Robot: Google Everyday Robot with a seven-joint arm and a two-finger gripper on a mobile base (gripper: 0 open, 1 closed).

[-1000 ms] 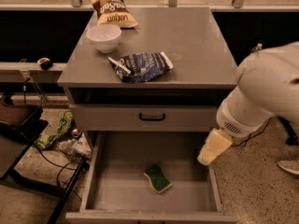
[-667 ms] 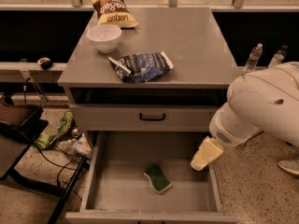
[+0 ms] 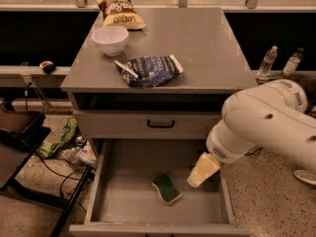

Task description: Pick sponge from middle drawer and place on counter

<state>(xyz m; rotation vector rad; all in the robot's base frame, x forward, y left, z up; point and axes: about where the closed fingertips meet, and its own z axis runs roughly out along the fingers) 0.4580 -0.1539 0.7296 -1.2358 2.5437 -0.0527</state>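
The sponge [image 3: 166,189], dark green over yellow foam, lies flat on the floor of the open middle drawer [image 3: 123,201], near its centre. My gripper [image 3: 202,171], a cream-coloured tip on the big white arm [image 3: 266,122], hangs over the right part of the drawer. It is just right of the sponge, slightly above it and apart from it. The counter [image 3: 202,43] is the grey cabinet top above.
On the counter are a white bowl [image 3: 110,39], a blue foil snack bag [image 3: 148,70] and a yellow chip bag [image 3: 117,9]. A shut drawer front with a black handle [image 3: 160,124] sits above the open drawer. Two bottles [image 3: 268,60] stand at right; cables and clutter [image 3: 64,142] lie at left.
The arm has swung left and down, bringing my gripper from beside the drawer's right wall to over its floor, closer to the sponge. The sponge has not moved.
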